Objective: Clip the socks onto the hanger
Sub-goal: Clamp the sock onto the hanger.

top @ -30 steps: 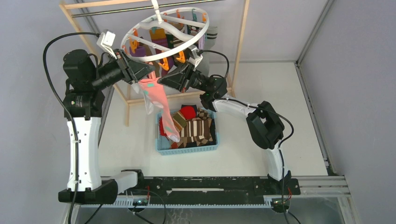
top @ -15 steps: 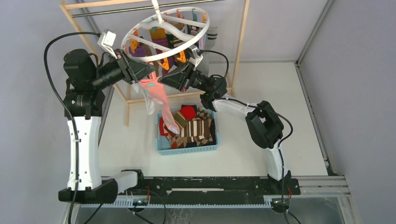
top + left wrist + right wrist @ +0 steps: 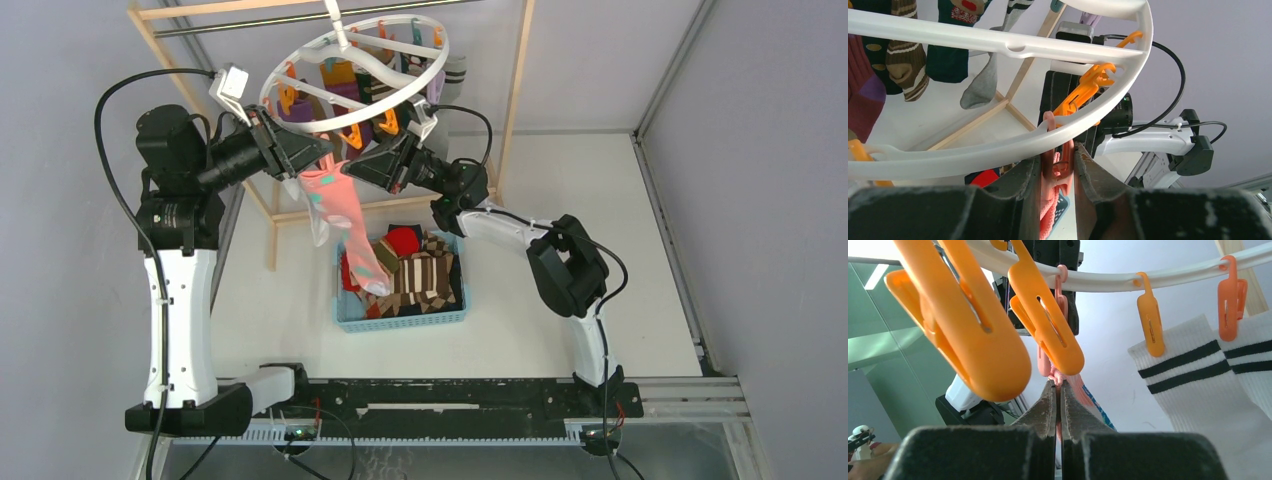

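Observation:
The white ring hanger [image 3: 300, 55] hangs from the rack, with several socks [image 3: 352, 97] clipped at its far side. My left gripper [image 3: 322, 155] is shut on a pink clip [image 3: 1058, 159] at the ring's near rim [image 3: 998, 145], squeezing it between both fingers. A pink spotted sock [image 3: 345, 222] hangs below that clip, its top edge at the clip's mouth [image 3: 1049, 212]. My right gripper [image 3: 350, 170] is shut on the sock's top edge [image 3: 1058, 377], right under the pink clip [image 3: 1061, 297]. Whether the clip grips the sock is hidden.
A blue basket [image 3: 345, 318] with several more socks [image 3: 415, 270] sits on the table below the hanger. The light wooden rack frame [image 3: 515, 90] stands behind. Orange clips [image 3: 1048, 320] and white black-banded socks [image 3: 1198, 375] hang close to my right gripper.
The right gripper has hardly moved. The pink sock's lower end has swung a little to the right. The left gripper stays on the clip.

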Robot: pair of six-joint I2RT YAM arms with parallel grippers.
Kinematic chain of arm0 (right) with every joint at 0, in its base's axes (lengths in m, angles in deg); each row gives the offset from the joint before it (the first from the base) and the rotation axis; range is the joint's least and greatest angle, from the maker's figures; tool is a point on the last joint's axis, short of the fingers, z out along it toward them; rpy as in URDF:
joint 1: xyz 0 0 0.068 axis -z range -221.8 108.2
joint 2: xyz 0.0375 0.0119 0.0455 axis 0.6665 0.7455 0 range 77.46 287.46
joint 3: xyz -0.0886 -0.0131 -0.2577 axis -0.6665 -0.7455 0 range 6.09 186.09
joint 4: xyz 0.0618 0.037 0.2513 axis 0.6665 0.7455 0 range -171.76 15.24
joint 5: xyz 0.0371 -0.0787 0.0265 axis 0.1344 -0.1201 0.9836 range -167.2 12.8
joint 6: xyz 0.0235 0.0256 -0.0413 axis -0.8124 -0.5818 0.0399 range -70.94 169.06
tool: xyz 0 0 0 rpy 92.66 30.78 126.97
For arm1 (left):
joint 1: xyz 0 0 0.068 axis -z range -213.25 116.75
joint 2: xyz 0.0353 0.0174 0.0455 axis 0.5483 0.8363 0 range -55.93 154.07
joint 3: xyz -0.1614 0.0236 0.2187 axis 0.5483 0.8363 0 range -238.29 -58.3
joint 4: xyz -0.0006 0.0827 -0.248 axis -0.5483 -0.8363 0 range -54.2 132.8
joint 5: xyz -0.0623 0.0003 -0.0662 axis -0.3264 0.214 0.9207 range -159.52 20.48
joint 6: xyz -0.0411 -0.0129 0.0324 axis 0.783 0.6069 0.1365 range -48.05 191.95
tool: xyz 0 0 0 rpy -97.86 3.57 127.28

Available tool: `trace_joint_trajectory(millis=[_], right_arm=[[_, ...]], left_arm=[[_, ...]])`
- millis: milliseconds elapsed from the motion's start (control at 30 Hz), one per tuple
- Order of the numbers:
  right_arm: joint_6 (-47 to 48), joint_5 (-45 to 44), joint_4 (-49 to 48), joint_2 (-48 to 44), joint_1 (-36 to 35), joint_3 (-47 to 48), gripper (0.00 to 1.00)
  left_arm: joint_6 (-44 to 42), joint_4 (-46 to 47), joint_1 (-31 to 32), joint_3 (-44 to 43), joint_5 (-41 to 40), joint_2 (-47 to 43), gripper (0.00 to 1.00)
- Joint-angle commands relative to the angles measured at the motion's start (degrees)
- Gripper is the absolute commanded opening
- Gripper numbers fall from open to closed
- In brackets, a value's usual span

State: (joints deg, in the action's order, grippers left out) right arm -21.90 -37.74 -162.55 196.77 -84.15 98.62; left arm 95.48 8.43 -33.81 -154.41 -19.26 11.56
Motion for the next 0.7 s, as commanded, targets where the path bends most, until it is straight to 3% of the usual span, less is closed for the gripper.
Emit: trace_joint_trajectory(millis=[0, 667], right_arm=[[-1.1, -1.4, -3.4, -0.3, 0.8, 2.0, 0.00], [-3.8, 0.3, -3.5, -0.1, 0.5, 5.2, 0.00]], left_arm=[[0.9, -0.5, 0.0, -3.1, 4.7, -0.2, 0.03], [-3.6, -1.7, 0.0, -3.1, 3.2, -0.4, 0.02]])
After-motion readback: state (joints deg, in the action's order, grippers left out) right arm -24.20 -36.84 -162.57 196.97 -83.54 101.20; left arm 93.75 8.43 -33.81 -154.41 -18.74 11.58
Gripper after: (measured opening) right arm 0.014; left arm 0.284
